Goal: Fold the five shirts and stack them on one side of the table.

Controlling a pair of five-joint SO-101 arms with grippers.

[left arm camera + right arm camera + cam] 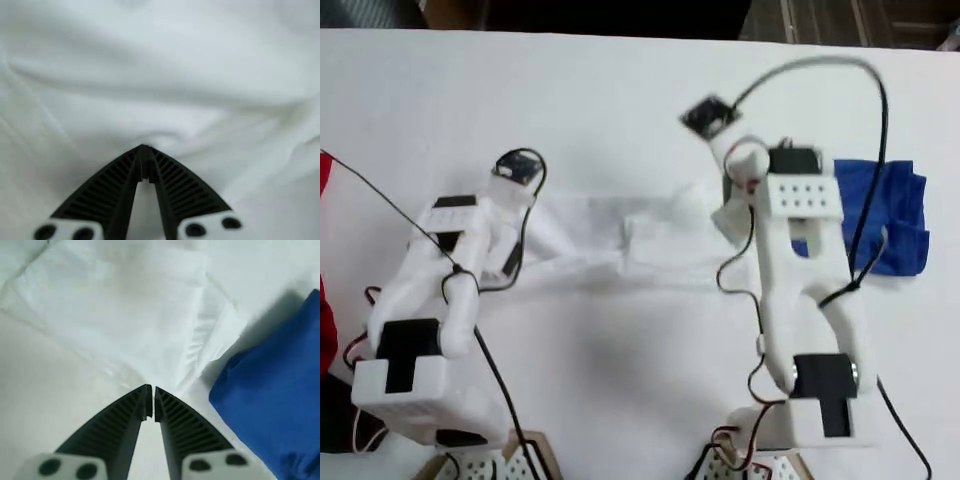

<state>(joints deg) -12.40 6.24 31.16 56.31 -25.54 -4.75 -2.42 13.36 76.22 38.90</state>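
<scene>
A white shirt lies stretched across the middle of the white table, between both arms. My left gripper is shut, empty, over the white shirt at its left end. My right gripper is shut, empty, by the edge of the white shirt at its right end. A folded blue shirt lies at the right, partly under the right arm, and close beside the right gripper as the blue shirt in the right wrist view.
A red shirt shows at the table's left edge. The arm bases stand at the near edge, with cables trailing over the table. Bare table stretches along the far side.
</scene>
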